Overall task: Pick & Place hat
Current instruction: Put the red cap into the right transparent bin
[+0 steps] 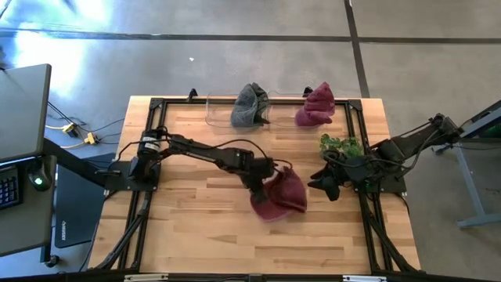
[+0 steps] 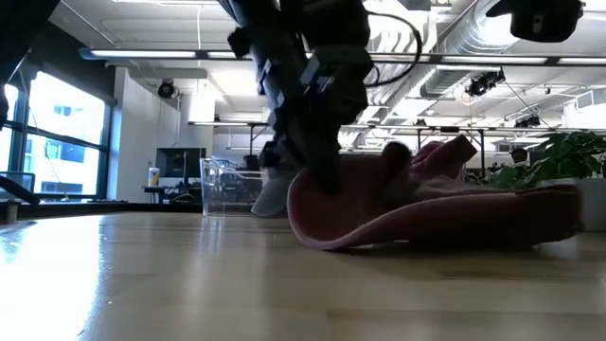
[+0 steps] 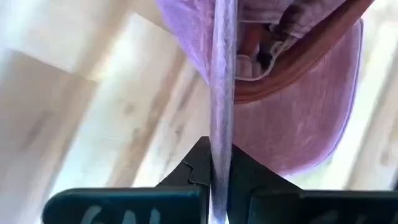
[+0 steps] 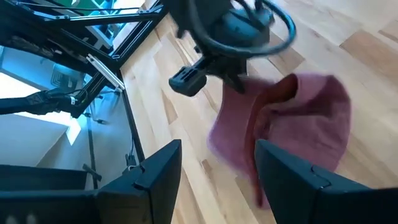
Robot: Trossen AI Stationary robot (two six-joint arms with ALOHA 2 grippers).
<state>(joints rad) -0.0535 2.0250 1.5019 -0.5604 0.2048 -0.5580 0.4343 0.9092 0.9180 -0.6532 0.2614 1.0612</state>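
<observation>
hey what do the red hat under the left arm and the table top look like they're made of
Red hat: soft, matte fabric, perhaps corduroy or velvet; it flops and folds, and its edge sits pinched flat in the left tool.
Table: light wood, butcher-block style; joined planks and grain show, with a slight sheen in the low view.

Hidden and cut-off parts around the maroon fabric cap

From above, the left gripper (image 1: 264, 174) covers the near edge of the maroon fabric cap (image 1: 280, 196), so the pinch cannot be seen there. In the low view the cap (image 2: 445, 204) runs behind the blurred dark arm, and the clear plastic bin (image 2: 227, 186) beyond is partly blocked. The left wrist view cuts off the cap's crown (image 3: 298, 112) at the frame edge. The right gripper (image 1: 325, 186) merges with dark cables, but its 2 fingers can be told apart.
</observation>
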